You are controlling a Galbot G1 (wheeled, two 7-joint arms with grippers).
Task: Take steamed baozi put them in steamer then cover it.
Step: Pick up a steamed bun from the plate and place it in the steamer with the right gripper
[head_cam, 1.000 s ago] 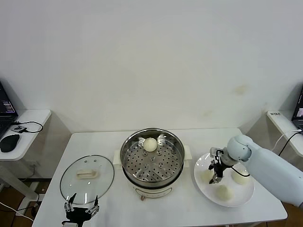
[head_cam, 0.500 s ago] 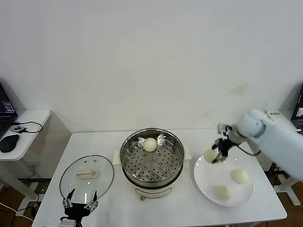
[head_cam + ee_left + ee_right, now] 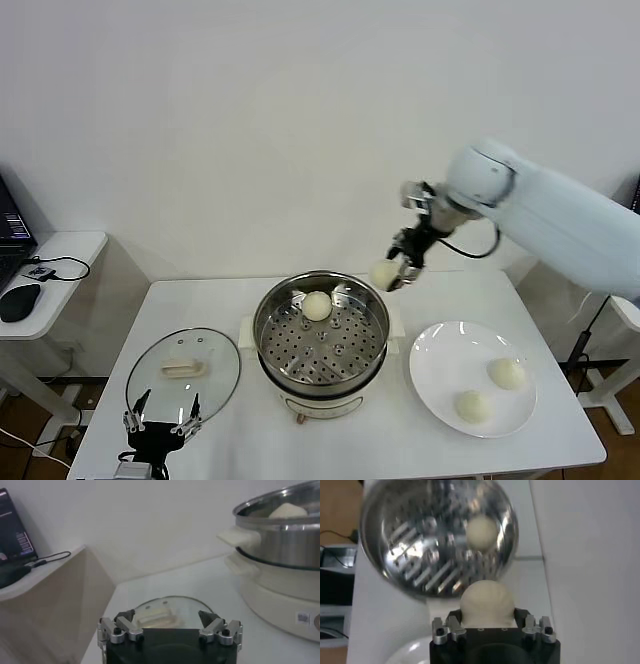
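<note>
My right gripper (image 3: 397,271) is shut on a cream-white baozi (image 3: 384,273) and holds it in the air just off the steamer's far right rim. In the right wrist view that baozi (image 3: 486,602) fills the gap between the jaws, above the steamer (image 3: 437,535). The steel steamer (image 3: 320,335) stands mid-table with one baozi (image 3: 317,306) on its perforated tray. Two more baozi (image 3: 507,374) (image 3: 472,406) lie on the white plate (image 3: 440,360). The glass cover (image 3: 184,376) lies flat on the table at the left. My left gripper (image 3: 160,425) hangs open at the cover's near edge, holding nothing.
A side table (image 3: 50,250) at the far left carries a mouse and a cable. The table's front edge (image 3: 330,468) runs close below the steamer. In the left wrist view the cover (image 3: 165,614) lies just beyond the fingers, with the steamer base (image 3: 280,592) beside it.
My right gripper lifted one baozi off the plate and carried it up and left to the steamer's far right rim. Left gripper shifted slightly.
</note>
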